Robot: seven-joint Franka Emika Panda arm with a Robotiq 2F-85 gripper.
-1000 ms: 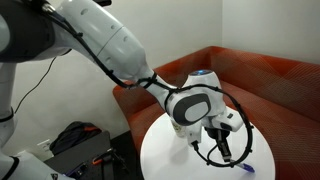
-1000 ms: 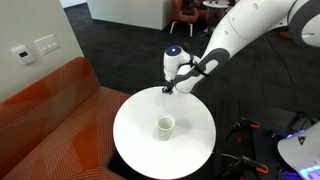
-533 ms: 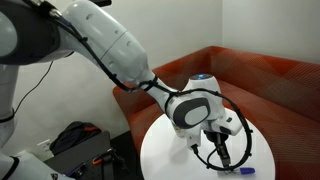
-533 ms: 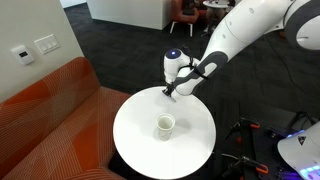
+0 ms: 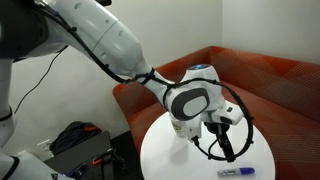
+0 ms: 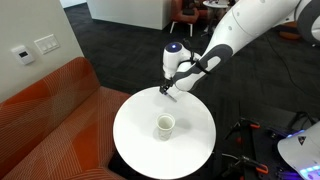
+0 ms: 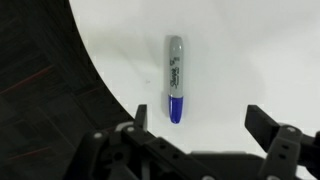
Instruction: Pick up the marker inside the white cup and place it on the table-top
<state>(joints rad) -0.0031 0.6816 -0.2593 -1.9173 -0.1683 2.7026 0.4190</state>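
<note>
The marker (image 7: 175, 78), grey with a blue cap, lies flat on the white table-top (image 7: 245, 45) close to its rim. My gripper (image 7: 200, 120) hovers just above it, open, with nothing between its fingers (image 7: 141, 114). In an exterior view the marker (image 5: 237, 171) rests on the table-top (image 5: 160, 162) below the gripper (image 5: 227, 152). In an exterior view the white cup (image 6: 165, 125) stands upright near the middle of the table-top (image 6: 135, 140), and the gripper (image 6: 170, 93) is over the far rim, well apart from the cup.
A red-brown corner sofa (image 5: 270, 80) (image 6: 45, 115) wraps round the table. Dark carpet (image 7: 40, 90) lies past the table's rim. A dark bag (image 5: 75, 140) sits on the floor beside the robot's base.
The jaws have gone from shut to wide open. The marker has left them and now lies on the table. The gripper has lifted slightly.
</note>
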